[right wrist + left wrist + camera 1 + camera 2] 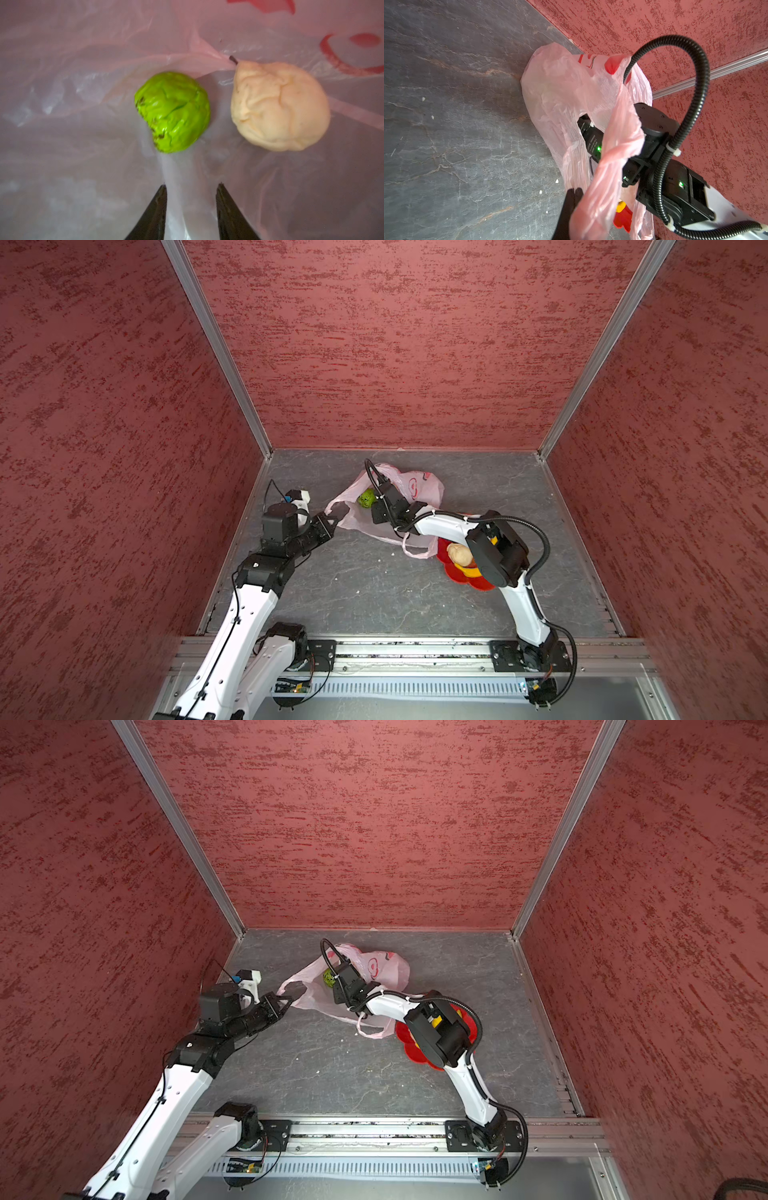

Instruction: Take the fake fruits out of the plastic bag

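Observation:
The pale pink plastic bag (419, 489) (384, 969) lies crinkled near the back of the grey floor. My left gripper (337, 512) (576, 190) is shut on one of its loop handles and holds the mouth up. My right gripper (191, 187) is inside the bag, open, with nothing between its fingers. Just ahead of its tips lies a green dark-speckled ball (172, 112) (366, 498) (328, 978). Beside that lies a pale beige lumpy fruit (280, 106). Another beige fruit (459, 553) and a yellow banana (470, 571) lie outside the bag.
A red flower-shaped dish (455, 577) (415, 1052) sits at front right under my right arm's elbow, holding the beige fruit and banana. The bag's other handle (415, 551) trails on the floor beside it. Red walls enclose three sides; a metal rail (415, 649) runs along the front.

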Robot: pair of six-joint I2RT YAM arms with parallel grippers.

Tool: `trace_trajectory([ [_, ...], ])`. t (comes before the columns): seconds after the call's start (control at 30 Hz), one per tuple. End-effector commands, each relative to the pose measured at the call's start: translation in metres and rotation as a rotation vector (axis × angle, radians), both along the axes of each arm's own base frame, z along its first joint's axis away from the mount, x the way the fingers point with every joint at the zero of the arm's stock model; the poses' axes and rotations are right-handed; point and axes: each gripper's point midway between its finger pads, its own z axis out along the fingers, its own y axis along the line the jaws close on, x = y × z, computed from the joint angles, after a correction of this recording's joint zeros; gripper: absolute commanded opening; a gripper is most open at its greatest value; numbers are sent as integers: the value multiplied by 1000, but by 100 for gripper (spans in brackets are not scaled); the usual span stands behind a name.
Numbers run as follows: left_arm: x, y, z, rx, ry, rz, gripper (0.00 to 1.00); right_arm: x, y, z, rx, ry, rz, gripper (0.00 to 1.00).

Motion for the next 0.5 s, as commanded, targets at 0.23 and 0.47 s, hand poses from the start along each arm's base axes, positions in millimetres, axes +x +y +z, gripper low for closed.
trace_trajectory([
  [0.23, 1, -8, -9, -4, -14, -60, 0, 43, -21, 6, 14, -102, -182, 53],
  [0.47, 0, -9, -23, 3, 17, -71, 0, 42, -3, 25, 151, -82, -156, 61],
])
